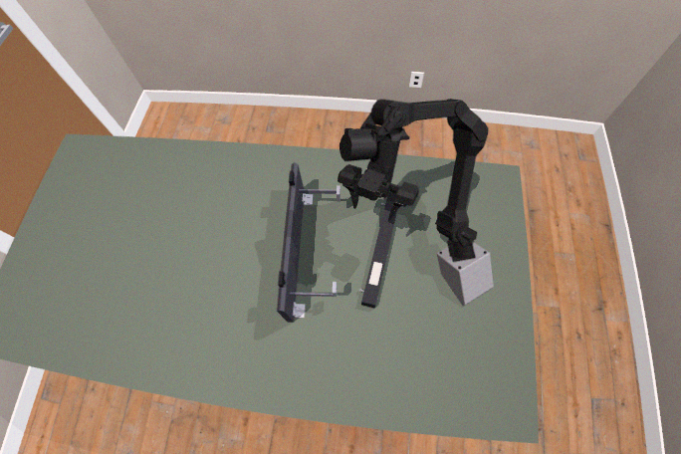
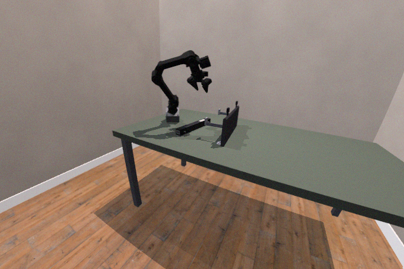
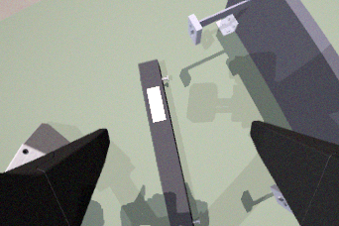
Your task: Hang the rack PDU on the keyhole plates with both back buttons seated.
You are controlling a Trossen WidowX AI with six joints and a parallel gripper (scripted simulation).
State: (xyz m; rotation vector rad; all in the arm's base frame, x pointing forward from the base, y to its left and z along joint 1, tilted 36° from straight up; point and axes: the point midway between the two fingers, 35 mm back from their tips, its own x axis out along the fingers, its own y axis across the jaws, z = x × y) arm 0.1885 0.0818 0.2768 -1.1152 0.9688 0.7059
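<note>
Top view first: the rack PDU (image 1: 380, 251) is lying flat on the green table (image 1: 138, 240), roughly mid-table but toward the edge where the arm's grey base block (image 1: 472, 278) sits. The upright panel (image 1: 291, 240) stands just beside it, further from the base, with two keyhole plates (image 1: 331, 291) poking out on thin arms toward the PDU. So basically nothing of the hanging is done yet; the pick, lift and seating of both buttons are all left, I'd say. The gripper (image 1: 376, 189) hangs above the PDU's far end, jaws spread wide, nothing in them.

Exterior view: the gripper (image 2: 200, 84) is well above the table, the PDU (image 2: 191, 126) flat below it, near the corner with the base. Panel (image 2: 230, 125) upright, apart from the PDU.

Wrist view: looking down between the two dark fingers, the PDU (image 3: 163, 134) with its white label runs right through the gap. One plate (image 3: 195, 29) shows up top. I'd guess those bracket arms are the thing to avoid bumping on the way in.
</note>
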